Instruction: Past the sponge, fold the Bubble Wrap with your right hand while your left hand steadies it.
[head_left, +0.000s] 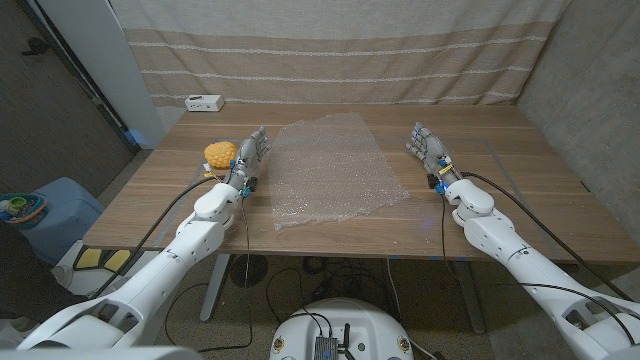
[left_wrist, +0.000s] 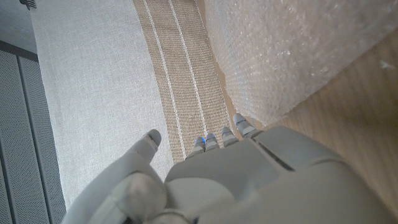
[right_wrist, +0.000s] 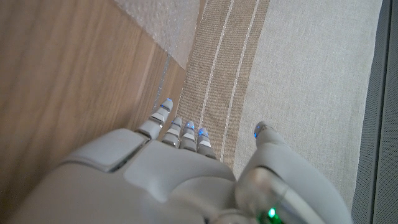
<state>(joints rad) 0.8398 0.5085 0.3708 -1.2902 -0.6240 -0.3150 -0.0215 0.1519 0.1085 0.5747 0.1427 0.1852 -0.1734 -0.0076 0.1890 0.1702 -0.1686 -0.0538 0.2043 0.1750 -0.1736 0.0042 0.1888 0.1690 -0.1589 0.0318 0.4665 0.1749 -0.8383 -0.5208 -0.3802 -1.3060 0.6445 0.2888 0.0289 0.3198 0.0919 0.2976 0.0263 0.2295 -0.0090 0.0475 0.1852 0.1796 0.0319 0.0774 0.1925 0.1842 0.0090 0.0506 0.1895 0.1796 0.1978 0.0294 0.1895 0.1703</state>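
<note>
Though beside Bubble Wrap (head_left: 335, 170), both robot hands open, holding nothing.

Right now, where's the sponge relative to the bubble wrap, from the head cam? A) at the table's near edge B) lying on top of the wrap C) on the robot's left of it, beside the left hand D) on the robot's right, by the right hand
C: the sponge sits on the table just outside the left hand, with the bubble wrap on that hand's other side.
</note>
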